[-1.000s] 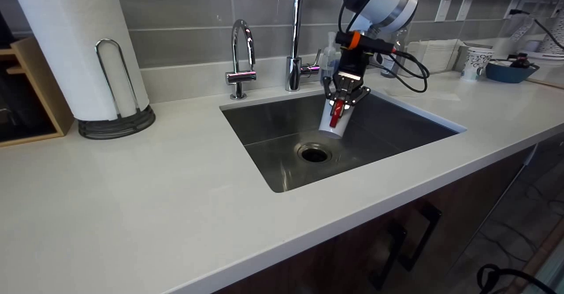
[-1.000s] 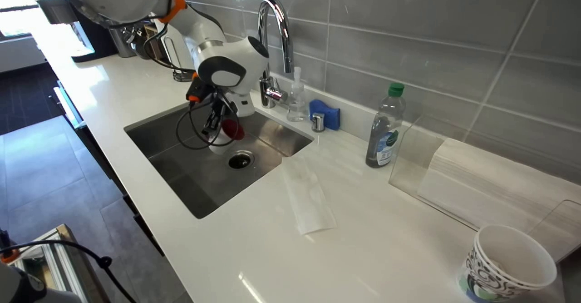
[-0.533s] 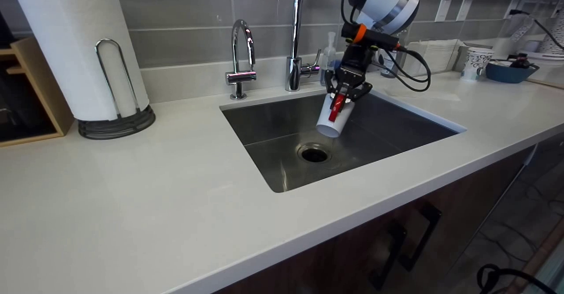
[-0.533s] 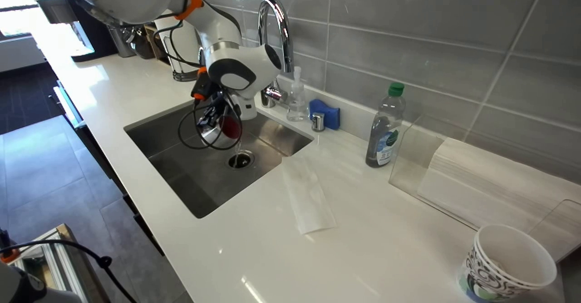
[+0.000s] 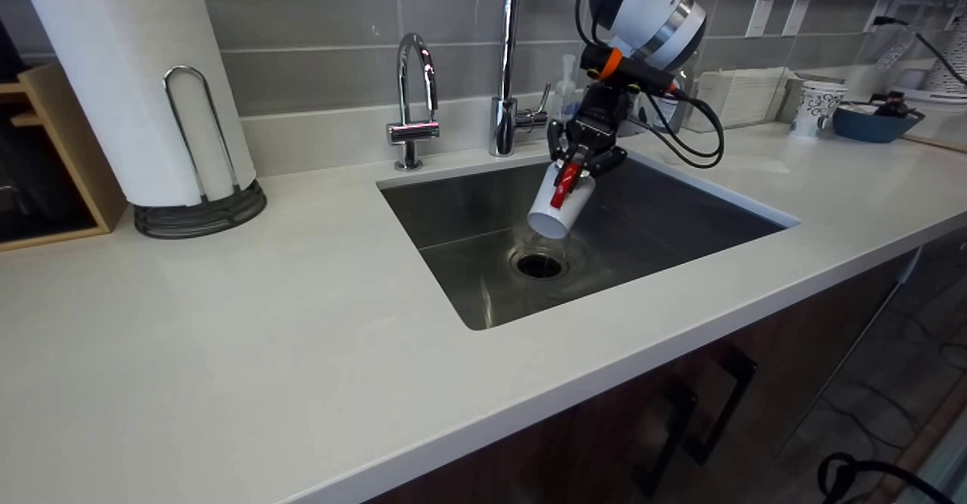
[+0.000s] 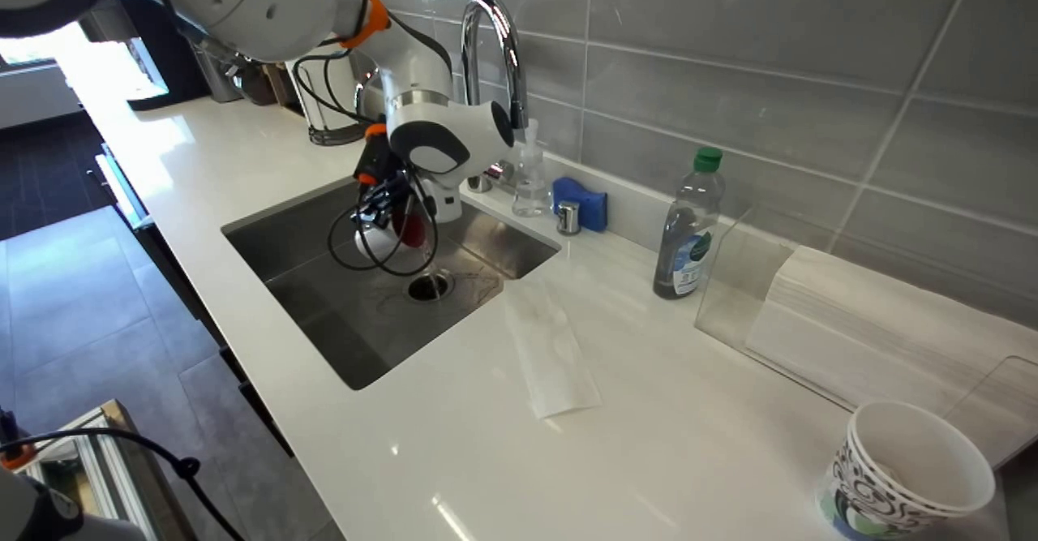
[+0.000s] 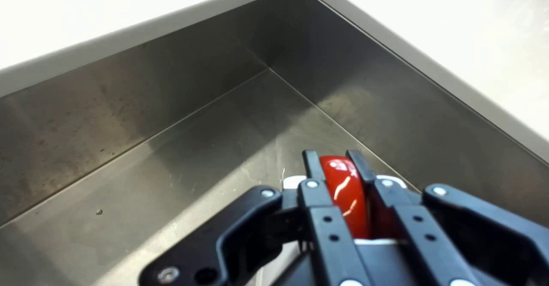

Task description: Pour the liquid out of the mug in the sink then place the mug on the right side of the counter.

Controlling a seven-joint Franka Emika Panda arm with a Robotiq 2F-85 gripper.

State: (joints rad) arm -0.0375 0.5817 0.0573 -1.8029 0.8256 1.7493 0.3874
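A white mug (image 5: 555, 205) with a red handle (image 5: 564, 185) is held tipped on its side above the sink (image 5: 453, 213). Its red inside (image 6: 412, 229) faces down toward the drain (image 6: 430, 286). A thin stream of clear liquid (image 6: 432, 273) falls from it at the drain, and the sink floor around is wet. My gripper (image 7: 332, 161) is shut on the red handle (image 7: 343, 187), one finger on each side, in the wrist view. The same gripper (image 5: 573, 171) shows in an exterior view. Most of the mug's body is hidden behind the fingers in the wrist view.
A tall faucet (image 5: 508, 73) and a small faucet (image 5: 410, 111) stand behind the sink. A soap pump (image 6: 531, 176), a blue sponge (image 6: 581, 203) and a green-capped bottle (image 6: 689, 229) stand along the wall. A paper towel (image 6: 551, 354) and patterned paper cups (image 6: 900, 472) are on the counter.
The mug has tipped further over and moved slightly toward the tall faucet's side with the gripper. Liquid has started running out, and a wet patch has spread around the drain.
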